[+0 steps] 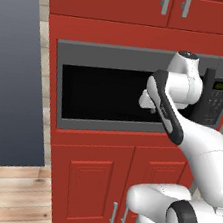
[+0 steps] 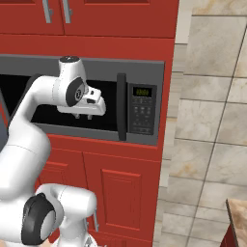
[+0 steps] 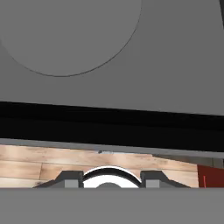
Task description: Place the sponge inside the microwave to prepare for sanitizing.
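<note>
The fingers (image 2: 83, 116) (nearly closed, gripping nothing visible) hang before the closed grey microwave (image 2: 144, 72).

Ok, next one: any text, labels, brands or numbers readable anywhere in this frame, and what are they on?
Nothing can be read for certain.
Green display on the microwave: lit digits, too blurred to read.
Keypad below it: button markings too small to read.
No brand or label shows on the red cabinets.

A kitchen: built-in microwave (image 1: 136, 92) set among red cabinets (image 1: 98, 182).
</note>
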Robot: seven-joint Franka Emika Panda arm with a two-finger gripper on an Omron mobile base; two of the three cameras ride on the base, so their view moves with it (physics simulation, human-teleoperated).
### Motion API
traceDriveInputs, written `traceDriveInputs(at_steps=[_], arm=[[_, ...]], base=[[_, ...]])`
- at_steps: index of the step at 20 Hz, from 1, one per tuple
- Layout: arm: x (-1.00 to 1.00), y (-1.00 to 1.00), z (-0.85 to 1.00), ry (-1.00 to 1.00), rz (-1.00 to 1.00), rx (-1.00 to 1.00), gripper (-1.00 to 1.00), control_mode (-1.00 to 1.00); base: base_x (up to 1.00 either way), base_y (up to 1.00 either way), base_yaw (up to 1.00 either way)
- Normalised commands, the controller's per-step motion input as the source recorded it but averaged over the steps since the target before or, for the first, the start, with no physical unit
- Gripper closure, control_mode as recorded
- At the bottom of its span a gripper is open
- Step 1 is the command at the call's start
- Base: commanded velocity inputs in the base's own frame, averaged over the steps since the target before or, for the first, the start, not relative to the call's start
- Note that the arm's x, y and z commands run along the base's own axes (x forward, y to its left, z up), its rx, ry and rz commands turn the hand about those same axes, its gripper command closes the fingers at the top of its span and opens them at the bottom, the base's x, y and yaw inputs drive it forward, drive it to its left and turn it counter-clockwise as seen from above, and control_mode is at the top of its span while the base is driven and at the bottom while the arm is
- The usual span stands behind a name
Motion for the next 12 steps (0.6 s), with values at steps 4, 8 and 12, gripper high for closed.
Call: traceDriveInputs(at_steps=[4, 8, 12], arm=[[-0.23, 0.00, 0.00, 0.00, 0.00, 0.00, -1.00, -1.00], [-0.56, -0.08, 0.00, 0.00, 0.00, 0.00, -1.00, -1.00], [-0.51, -0.20, -0.02, 0.00, 0.00, 0.00, -1.00, -1.00]], base=[[0.00, 0.00, 0.00], [0.00, 0.00, 0.00], [0.00, 0.00, 0.00]])
